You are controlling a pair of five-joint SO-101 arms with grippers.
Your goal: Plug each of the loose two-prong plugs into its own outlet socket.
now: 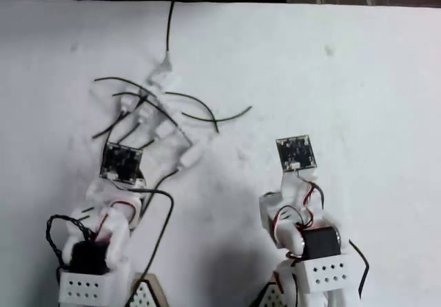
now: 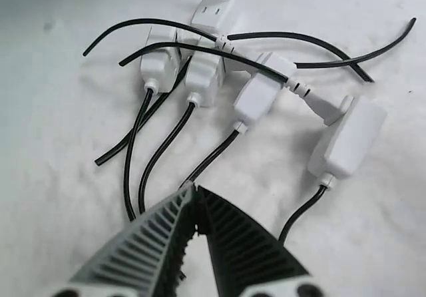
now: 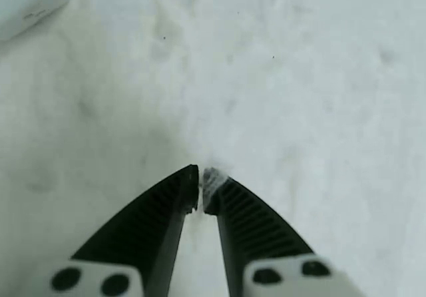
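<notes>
White plugs [image 1: 155, 111] and black cables [image 1: 207, 114] crowd the left half of the tabletop [image 1: 372, 80], from the middle toward the far edge. The left gripper [image 2: 195, 194], jaws together, sits just near-edge of them. Cable leads run right up to its tips, so going straight in means crossing wires. Two plugs touch side by side and the gaps between the others are narrow. Loose cable ends arch over their tops. The outermost plug [image 2: 349, 137] lies apart, with bare surface on its outer side. The right gripper [image 3: 201, 177], jaws together, has bare tabletop ahead. The right half is open to the far and right edges. A wide lane runs between the arms.
</notes>
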